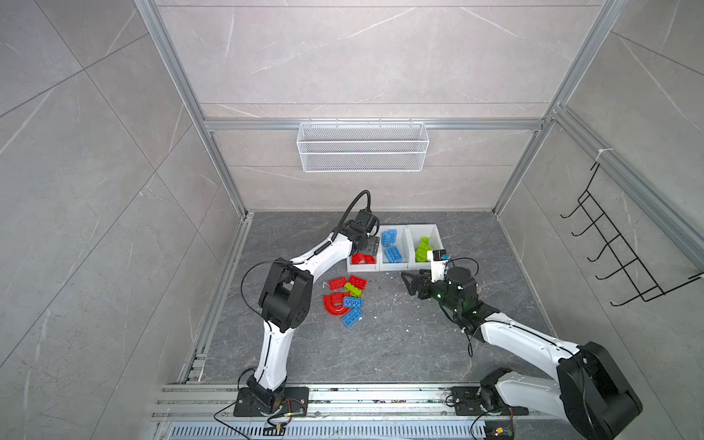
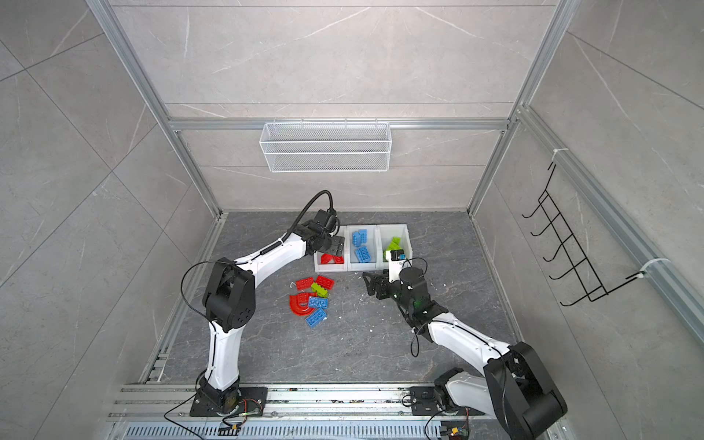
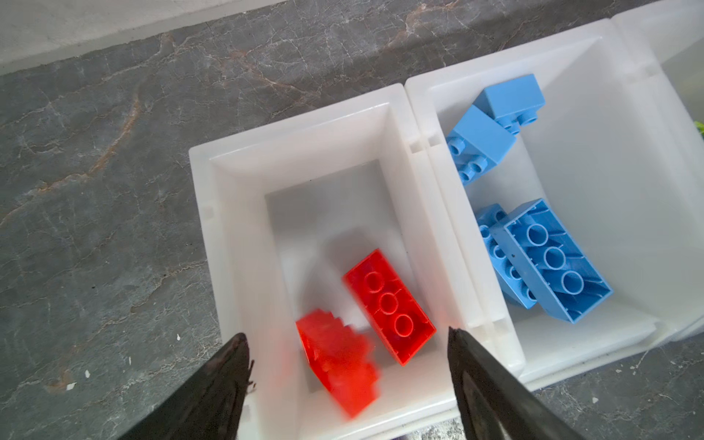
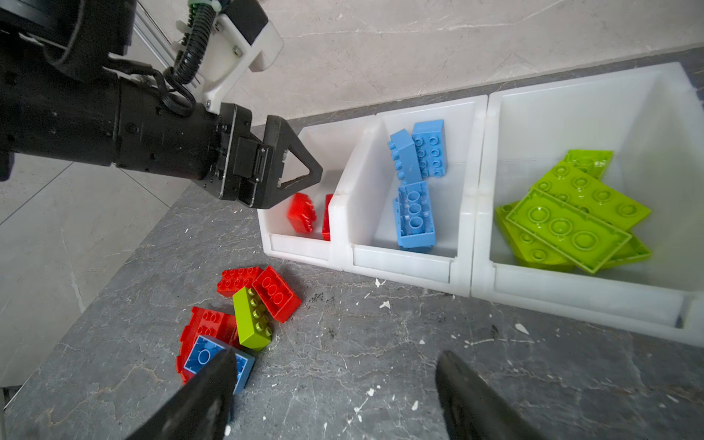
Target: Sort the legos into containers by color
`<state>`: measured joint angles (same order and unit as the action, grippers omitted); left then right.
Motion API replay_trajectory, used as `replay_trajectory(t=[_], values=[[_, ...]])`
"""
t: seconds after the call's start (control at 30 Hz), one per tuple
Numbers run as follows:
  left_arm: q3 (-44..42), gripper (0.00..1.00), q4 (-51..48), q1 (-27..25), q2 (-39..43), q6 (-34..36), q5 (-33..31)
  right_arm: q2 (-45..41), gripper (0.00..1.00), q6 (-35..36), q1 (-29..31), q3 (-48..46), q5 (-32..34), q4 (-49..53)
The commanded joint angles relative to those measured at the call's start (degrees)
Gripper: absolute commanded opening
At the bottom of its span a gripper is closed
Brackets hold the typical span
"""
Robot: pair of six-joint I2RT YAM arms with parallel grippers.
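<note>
Three smooth white plastic bins (image 4: pixel 404 263) stood joined in a row on the grey marbled floor (image 4: pixel 381 343). The left bin held two red studded bricks (image 3: pixel 388 304), one of them blurred. The middle bin held four blue bricks (image 3: pixel 552 263). The right bin held lime green bricks (image 4: pixel 567 224), too overlapped to count.

On the floor lay two loose blue bricks (image 1: pixel 351 317), one green brick (image 4: pixel 253 318), a curved red arch (image 1: pixel 333 309) and at least two loose red bricks (image 1: pixel 357 282).

The left gripper (image 3: pixel 346 334) hung over the red bin, fingers spread and holding nothing. The right gripper (image 4: pixel 337 354) hovered beside the pile, fingers wide apart and empty.
</note>
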<state>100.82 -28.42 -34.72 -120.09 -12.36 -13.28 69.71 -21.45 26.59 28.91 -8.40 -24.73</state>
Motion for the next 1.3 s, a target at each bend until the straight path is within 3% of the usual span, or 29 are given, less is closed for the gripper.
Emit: replay_trajectory(t=[0.0, 0.13, 0.23, 0.33, 0.43, 0.5, 0.6, 0.73, 0.83, 1.27], values=[[1.0, 0.86, -1.32, 0.21, 5.07, 1.62, -0.3, 0.64, 0.84, -0.19, 0.04, 1.83, -0.73, -0.67], [-4.31, 0.86, -5.17, 0.17, 11.79, -2.55, -1.24, 0.76, 0.84, -0.08, 0.04, 1.74, -0.91, -0.67], [-16.52, 0.84, -4.9, 0.13, 20.77, -7.27, -2.46, 1.47, 0.84, -0.04, 0.12, 1.87, -0.95, -0.84], [-31.47, 0.79, -0.75, 0.18, 31.32, -12.2, -1.93, 2.55, 0.84, -0.19, 0.12, 2.31, -1.63, -0.84], [-43.32, 0.77, 4.34, -0.05, 39.47, -15.54, 3.04, 3.05, 0.84, -0.26, 0.11, 2.41, -1.79, -1.02], [-49.59, 0.77, 8.92, -1.27, 43.32, -17.14, 6.85, 3.47, 0.84, -0.34, 0.11, 2.4, -1.79, -1.19], [-55.58, 0.77, 13.32, -5.41, 46.49, -19.28, 5.83, 4.95, 0.84, -0.34, 0.12, 2.62, -1.85, -1.76], [-56.15, 0.77, 13.4, -11.77, 45.29, -18.51, -0.44, 6.47, 0.84, -0.78, 0.23, 2.82, -2.62, -2.34], [-55.78, 0.77, 13.26, -13.35, 43.6, -19.88, -3.28, 6.49, 0.84, -0.48, 0.22, 2.92, -2.29, -1.93], [-54.72, 0.69, 15.83, -13.38, 38.4, -17.71, 0.47, 6.8, 0.84, 0.01, 0.2, 3.17, -2.37, -1.64]])
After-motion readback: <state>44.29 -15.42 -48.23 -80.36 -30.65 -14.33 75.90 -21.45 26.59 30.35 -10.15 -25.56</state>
